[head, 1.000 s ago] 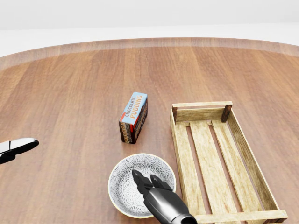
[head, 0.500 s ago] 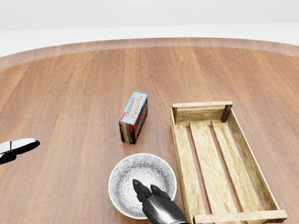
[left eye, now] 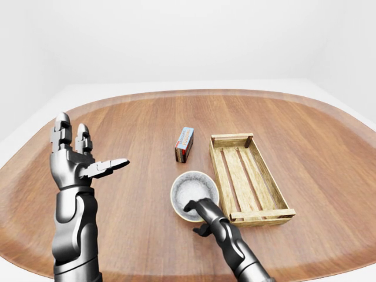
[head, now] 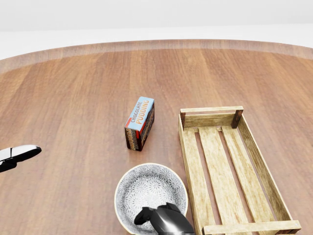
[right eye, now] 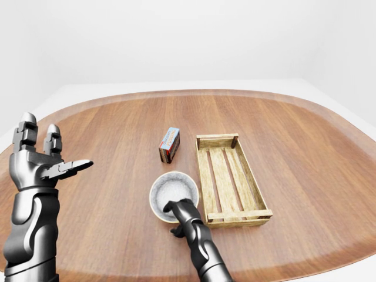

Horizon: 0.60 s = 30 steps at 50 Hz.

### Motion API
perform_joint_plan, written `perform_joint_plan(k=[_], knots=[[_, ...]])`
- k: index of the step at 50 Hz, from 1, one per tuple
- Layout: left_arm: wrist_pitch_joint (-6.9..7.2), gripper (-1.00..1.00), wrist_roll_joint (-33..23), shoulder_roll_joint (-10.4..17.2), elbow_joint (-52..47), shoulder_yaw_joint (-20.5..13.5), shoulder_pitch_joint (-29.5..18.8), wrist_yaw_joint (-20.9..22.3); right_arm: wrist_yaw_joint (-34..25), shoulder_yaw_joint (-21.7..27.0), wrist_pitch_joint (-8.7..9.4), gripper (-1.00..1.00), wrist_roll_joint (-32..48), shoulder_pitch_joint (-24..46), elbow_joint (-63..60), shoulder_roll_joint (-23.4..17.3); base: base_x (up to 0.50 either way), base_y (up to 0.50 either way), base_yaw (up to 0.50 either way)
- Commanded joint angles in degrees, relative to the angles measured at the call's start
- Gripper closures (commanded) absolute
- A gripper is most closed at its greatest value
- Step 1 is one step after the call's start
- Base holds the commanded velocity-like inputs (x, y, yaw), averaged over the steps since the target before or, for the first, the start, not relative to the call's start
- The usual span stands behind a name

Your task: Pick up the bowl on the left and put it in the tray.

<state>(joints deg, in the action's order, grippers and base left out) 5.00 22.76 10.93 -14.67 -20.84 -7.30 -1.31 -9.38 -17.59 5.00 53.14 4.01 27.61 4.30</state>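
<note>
Against the bowl [head: 149,191], the right hand [left eye: 204,214] is curled, grip unclear; the left hand [left eye: 73,161], fingers [left eye: 62,130] wide, is shown whole only by eye views.

Your right hand [left eye: 205,212] sits at the near rim of the patterned bowl [left eye: 192,188], fingers curled; you can't tell whether they grip it. The slatted wooden tray [left eye: 231,140] lies just right of the bowl, with a small blue-topped box [left eye: 184,144] farther off. Your left hand [left eye: 75,161] is raised well to the left, fingers spread.
</note>
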Motion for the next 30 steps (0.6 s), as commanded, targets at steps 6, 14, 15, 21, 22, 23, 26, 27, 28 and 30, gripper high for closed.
perform_joint_plan(k=[6,14,15,21,22,23,26,27,28,30], knots=[[0.00,-1.00,-4.61,-1.58,4.18,3.13,0.58,-0.74,-1.89,-1.67,0.00,1.00,-2.01,-3.06,4.13,0.80,0.00,0.00,0.00],[0.00,-1.00,-4.62,-1.61,3.55,3.12,0.67,-0.92,-2.24,-2.33,0.00,1.00,-1.93,-4.09,2.36,0.72,0.00,0.00,0.00],[0.00,-1.00,-4.71,-1.68,3.94,3.16,0.75,-0.70,-2.16,-2.33,0.00,1.00,-2.04,-4.14,2.39,0.71,0.00,0.00,0.00],[0.00,-1.00,-4.54,-1.73,3.57,3.07,0.91,-0.67,-2.77,-2.25,0.00,1.00,-2.01,-3.98,1.62,0.48,0.00,0.00,0.00],[0.00,-1.00,-4.55,-1.74,3.48,3.08,0.94,-0.66,-3.11,-2.27,0.00,1.00,-1.91,-3.98,0.98,0.44,0.00,0.00,0.00],[0.00,-1.00,-4.42,-1.70,3.33,2.97,0.90,-0.70,-4.11,-2.30,0.00,1.00,-1.47,-3.84,-1.04,0.38,0.00,0.00,0.00],[0.00,-1.00,-4.40,-1.72,3.27,2.93,0.94,-0.68,-5.82,-2.63,0.00,1.00,-0.68,-3.79,-4.49,0.31,0.00,0.00,0.00],[0.00,-1.00,-4.48,-1.79,3.42,3.01,0.98,-0.63,-6.91,-2.82,0.00,1.00,-0.17,-3.71,-6.48,0.30,0.00,0.00,0.00],[0.00,-1.00,-4.53,-1.82,3.51,3.07,0.97,-0.61,-7.50,-2.91,0.00,1.00,0.12,-3.59,-7.71,0.31,0.00,0.00,0.00],[0.00,-1.00,-4.51,-1.87,3.33,3.15,1.04,-0.62,-8.78,-3.08,0.00,1.00,0.67,-3.39,-9.99,0.30,0.00,0.00,0.00]])
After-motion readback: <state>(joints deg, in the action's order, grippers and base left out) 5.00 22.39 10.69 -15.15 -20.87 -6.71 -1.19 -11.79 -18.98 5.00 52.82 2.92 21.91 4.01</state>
